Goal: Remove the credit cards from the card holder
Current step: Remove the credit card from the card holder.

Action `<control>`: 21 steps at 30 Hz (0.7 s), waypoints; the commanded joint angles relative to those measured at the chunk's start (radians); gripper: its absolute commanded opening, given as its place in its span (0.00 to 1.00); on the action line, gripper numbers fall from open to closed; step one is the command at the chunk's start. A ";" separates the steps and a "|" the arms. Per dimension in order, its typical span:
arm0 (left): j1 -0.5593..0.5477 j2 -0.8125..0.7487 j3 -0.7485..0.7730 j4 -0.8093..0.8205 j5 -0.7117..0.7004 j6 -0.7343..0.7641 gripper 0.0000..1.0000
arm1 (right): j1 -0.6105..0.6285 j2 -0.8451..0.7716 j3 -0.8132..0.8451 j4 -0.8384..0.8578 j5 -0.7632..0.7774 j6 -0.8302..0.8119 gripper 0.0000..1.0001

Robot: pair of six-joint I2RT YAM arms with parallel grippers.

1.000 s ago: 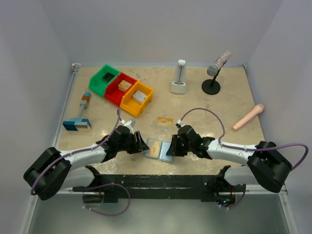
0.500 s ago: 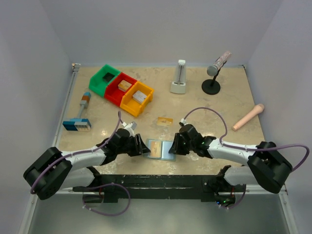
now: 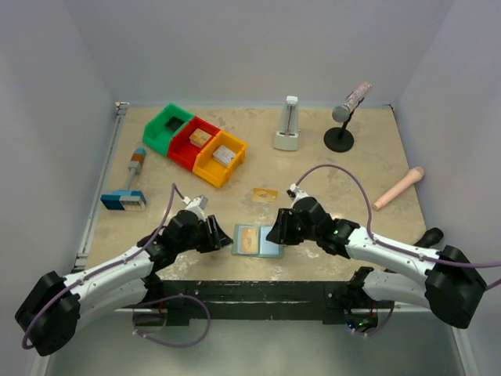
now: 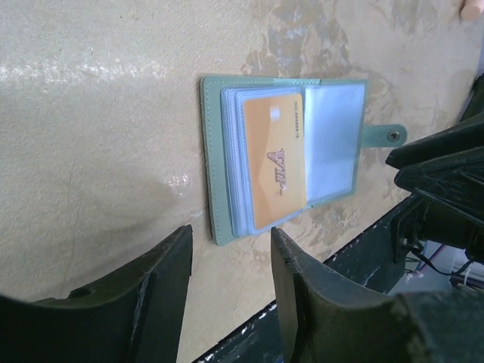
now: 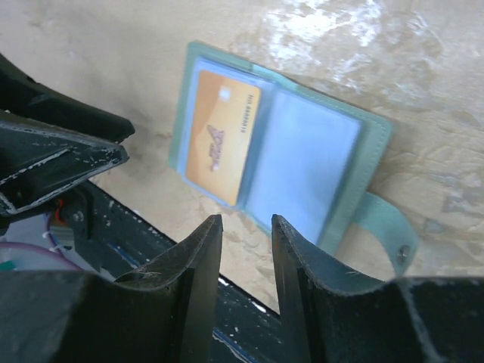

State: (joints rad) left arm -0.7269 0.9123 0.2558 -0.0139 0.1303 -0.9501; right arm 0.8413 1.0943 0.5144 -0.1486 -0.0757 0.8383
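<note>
- Near the front of the desk [image 3: 352, 176], the card holder [image 3: 258, 240] is laid open between the left claw [image 4: 231, 234] and the right claw [image 5: 246, 223].
- One orange card [image 4: 276, 155] is tucked in its left half; a loose card [image 3: 265, 194] is seen behind.
- Nothing is gripped: the left claw is about half open, the right claw a little open.
- Next, the orange card likely must be pinched and slid out.

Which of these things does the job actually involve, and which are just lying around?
Part of the job:
- open card holder
- orange card in it
- loose card beyond it
- left gripper, right gripper

Just lying about:
- coloured bins
- blue-and-white tool
- white metronome
- microphone
- pink stick
</note>
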 commanded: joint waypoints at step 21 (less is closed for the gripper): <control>0.003 0.240 0.077 0.278 0.138 0.004 0.12 | 0.019 0.294 0.003 0.402 -0.102 0.130 0.43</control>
State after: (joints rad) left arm -0.7269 1.1324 0.2996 0.1909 0.2531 -0.9512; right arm 0.8570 1.3796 0.5209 0.1883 -0.1753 0.9443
